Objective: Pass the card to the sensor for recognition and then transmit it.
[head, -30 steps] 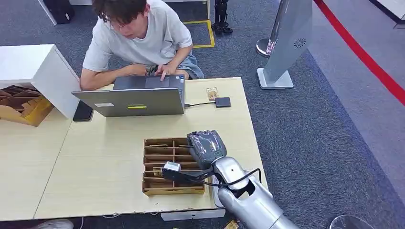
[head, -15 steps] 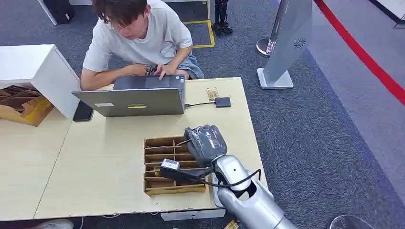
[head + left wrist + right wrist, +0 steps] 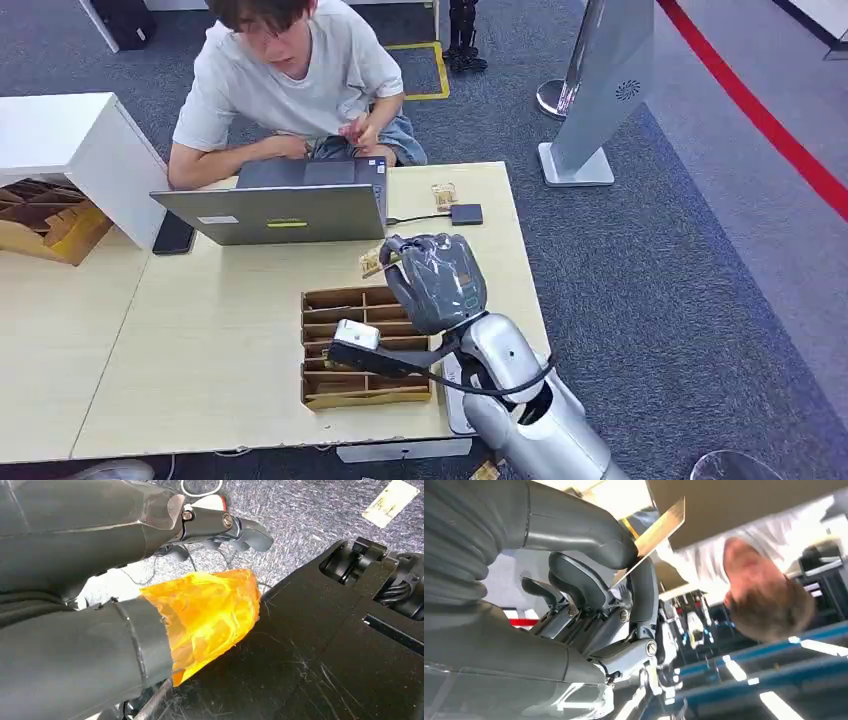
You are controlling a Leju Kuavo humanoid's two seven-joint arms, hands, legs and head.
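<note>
At the near edge of the light wooden table [image 3: 200,360], the silver right arm [image 3: 520,400] rises from below, just right of the cardboard divider tray [image 3: 345,350]. The right hand [image 3: 435,280] is raised above the tray's far right corner and pinches the card [image 3: 372,262] — a thin tan piece held between thumb and a finger, protruding to the left of the hand; the right wrist view shows the card [image 3: 659,527] edge-on, clamped at its lower end. The left hand [image 3: 150,525] hangs over grey carpet, fingers open with nothing between them. Farther along the table, a small dark sensor box [image 3: 466,214] lies near the far right edge, cabled to the open laptop [image 3: 275,210] — a seated person [image 3: 290,80] leans over it. A dark phone [image 3: 174,234] lies left of the laptop.
</note>
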